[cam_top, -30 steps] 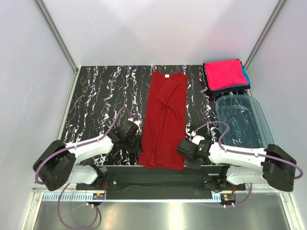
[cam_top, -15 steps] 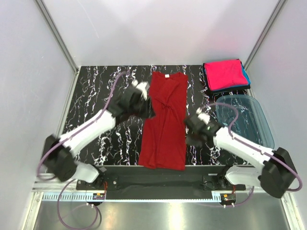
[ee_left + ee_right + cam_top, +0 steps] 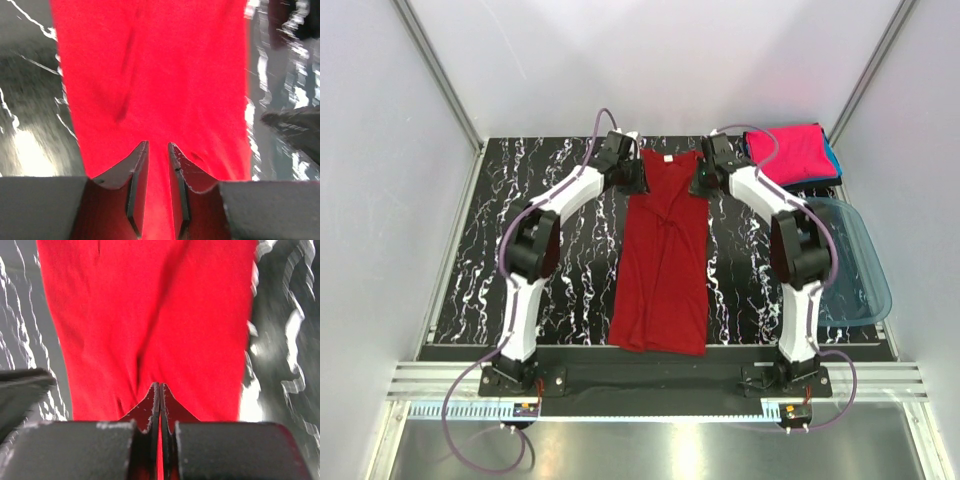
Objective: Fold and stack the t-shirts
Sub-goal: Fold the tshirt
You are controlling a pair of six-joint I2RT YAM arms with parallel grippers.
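Observation:
A dark red t-shirt (image 3: 662,255) lies as a long narrow strip down the middle of the table, its white neck label at the far end. My left gripper (image 3: 637,180) is at the shirt's far left corner. In the left wrist view its jaws (image 3: 157,145) stand a narrow gap apart, with red cloth (image 3: 150,75) in the gap. My right gripper (image 3: 699,183) is at the far right corner. Its fingers (image 3: 159,386) are pressed together on the red cloth (image 3: 150,305), and creases run to the tips. A folded pink t-shirt (image 3: 786,155) lies on a teal one at the far right.
A translucent blue tub (image 3: 850,262) stands at the right edge, beside the right arm's links. Black marbled tabletop (image 3: 550,260) shows on both sides of the shirt. White walls close in the back and both sides.
Both arms have swung from the middle of the table to the shirt's far end. The right jaws have shut and the left jaws have narrowed. The shirt has not shifted.

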